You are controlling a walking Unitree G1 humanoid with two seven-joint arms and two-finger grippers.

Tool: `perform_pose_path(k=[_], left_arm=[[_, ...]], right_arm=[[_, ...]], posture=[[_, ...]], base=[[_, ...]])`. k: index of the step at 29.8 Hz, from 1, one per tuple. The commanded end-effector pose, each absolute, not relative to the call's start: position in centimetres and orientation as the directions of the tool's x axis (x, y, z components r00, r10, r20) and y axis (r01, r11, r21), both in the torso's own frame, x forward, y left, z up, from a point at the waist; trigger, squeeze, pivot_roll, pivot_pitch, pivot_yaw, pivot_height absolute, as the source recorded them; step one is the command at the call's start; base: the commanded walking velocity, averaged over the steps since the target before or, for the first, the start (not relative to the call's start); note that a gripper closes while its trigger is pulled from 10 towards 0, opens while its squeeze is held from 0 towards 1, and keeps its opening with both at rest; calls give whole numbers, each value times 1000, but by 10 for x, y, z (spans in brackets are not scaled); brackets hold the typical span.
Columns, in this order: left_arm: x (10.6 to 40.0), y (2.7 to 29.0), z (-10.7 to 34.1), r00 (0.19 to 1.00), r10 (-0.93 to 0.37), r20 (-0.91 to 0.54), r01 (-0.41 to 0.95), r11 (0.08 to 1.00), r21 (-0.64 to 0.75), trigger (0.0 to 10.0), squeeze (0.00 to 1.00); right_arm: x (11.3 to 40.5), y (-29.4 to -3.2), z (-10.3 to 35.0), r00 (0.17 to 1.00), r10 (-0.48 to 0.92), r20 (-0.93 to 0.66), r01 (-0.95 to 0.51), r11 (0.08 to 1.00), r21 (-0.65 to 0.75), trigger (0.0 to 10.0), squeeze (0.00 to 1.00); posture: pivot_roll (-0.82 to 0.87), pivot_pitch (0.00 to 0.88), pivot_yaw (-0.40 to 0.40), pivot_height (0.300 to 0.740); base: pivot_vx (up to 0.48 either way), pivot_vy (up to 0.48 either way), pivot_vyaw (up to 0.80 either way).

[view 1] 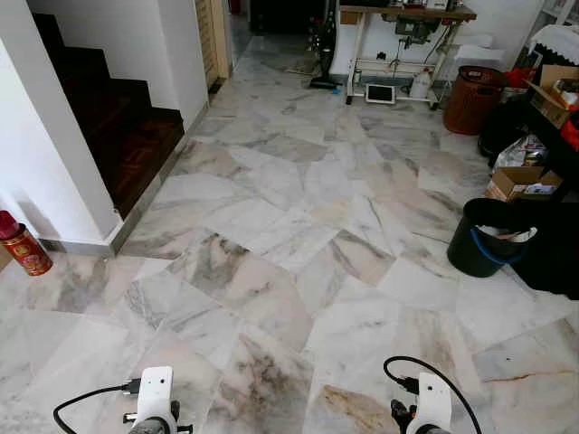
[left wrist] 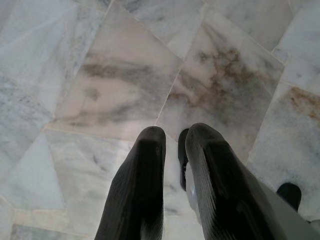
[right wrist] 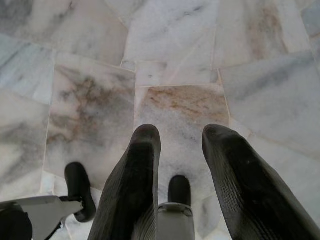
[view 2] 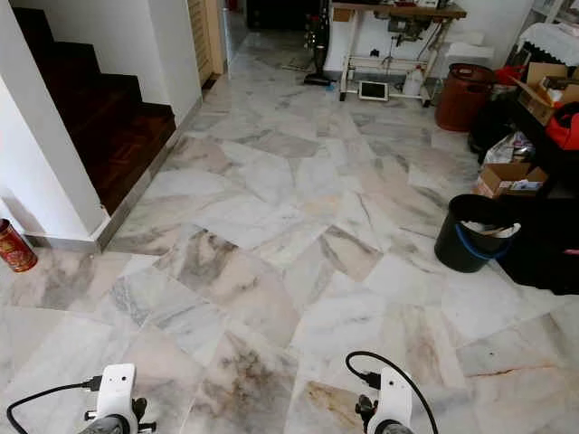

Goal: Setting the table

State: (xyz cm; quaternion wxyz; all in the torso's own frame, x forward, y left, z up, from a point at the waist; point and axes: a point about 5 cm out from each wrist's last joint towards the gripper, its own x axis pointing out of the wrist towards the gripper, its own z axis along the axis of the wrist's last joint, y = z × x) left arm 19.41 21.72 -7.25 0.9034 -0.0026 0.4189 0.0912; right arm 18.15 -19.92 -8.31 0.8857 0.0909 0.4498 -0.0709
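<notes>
Marble floor (view 1: 271, 235), white-grey with brown veins, irregular slabs. Dark wooden staircase (view 1: 118, 127) along its left edge, red cylindrical tin (view 1: 23, 246) beside the white wall, black plastic bucket (view 1: 488, 237) at right edge, cardboard boxes (view 1: 520, 181) behind. Left end effector (left wrist: 172, 150) hangs empty, fingers a narrow gap apart; right end effector (right wrist: 180, 150) empty, wider open. No tableware identifiable.

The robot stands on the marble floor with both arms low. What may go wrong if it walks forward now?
Going right, it might knock the black bucket or the cardboard boxes beyond it. Veering left, it may hit the staircase or the red tin. The polished marble floor might be slippery.
</notes>
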Motion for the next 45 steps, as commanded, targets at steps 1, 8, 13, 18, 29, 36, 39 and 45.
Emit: perform_pose_path(k=[1,8,13,18,29,36,39,45], left_arm=[[190,218,-74,625,169,-762,-171,982,77,10000,0],[184,221,-77,607,180,-774,-198,978,72,10000,0],[183,224,-77,607,182,-773,-193,978,79,10000,0],[185,224,-75,618,178,-766,-195,978,70,10000,0],[187,220,-75,633,159,-758,-189,981,48,10000,0],[188,221,-74,640,153,-753,-173,983,53,10000,0],[188,221,-74,643,151,-751,-169,984,52,10000,0],[190,220,-73,652,153,-743,-186,982,39,10000,0]], right_arm=[[180,-200,-84,571,-54,-819,225,970,94,10000,0],[177,-202,-85,552,-69,-831,214,975,61,10000,0],[175,-201,-87,539,-72,-840,212,976,52,10000,0],[174,-200,-87,533,-73,-843,210,977,48,10000,0],[172,-202,-88,529,-79,-845,217,975,45,10000,0],[169,-205,-89,523,-88,-848,227,973,38,10000,0],[168,-206,-89,520,-90,-849,227,973,36,10000,0],[165,-208,-90,514,-92,-853,227,973,32,10000,0]], posture=[[83,0,-43,728],[85,0,-40,728],[86,0,-39,728],[76,0,-34,728],[79,0,-38,728],[77,0,-38,728],[78,0,-41,728],[79,0,-44,728]], base=[[0,0,-719],[0,0,-721],[0,0,-738],[0,0,-735],[0,0,-738],[0,0,-746],[0,0,-746],[0,-247,-746]])
